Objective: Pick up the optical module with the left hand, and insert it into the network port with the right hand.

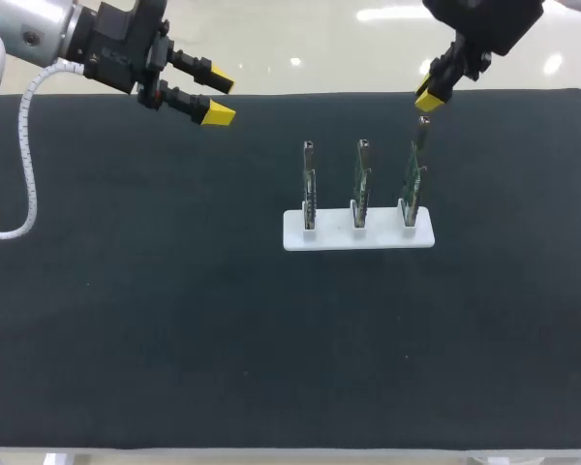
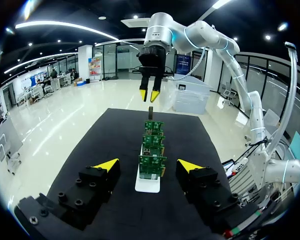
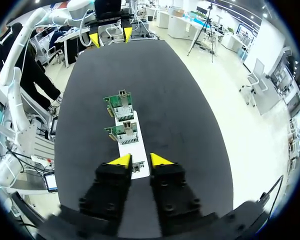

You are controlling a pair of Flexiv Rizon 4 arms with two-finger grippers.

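From the head view, my left gripper (image 1: 219,99) hangs over the far left of the bench (image 1: 126,291), fingers apart and holding nothing. Three boards (image 1: 362,184) stand upright in a white holder (image 1: 358,237). The optical module (image 1: 423,123) sticks up from the top of the right-end board, with my right gripper (image 1: 429,97) just above it. In the left wrist view the module tops the farthest board, and the right gripper's fingers are spread above it, not touching. In the right wrist view those fingers stand slightly apart over the nearest board.
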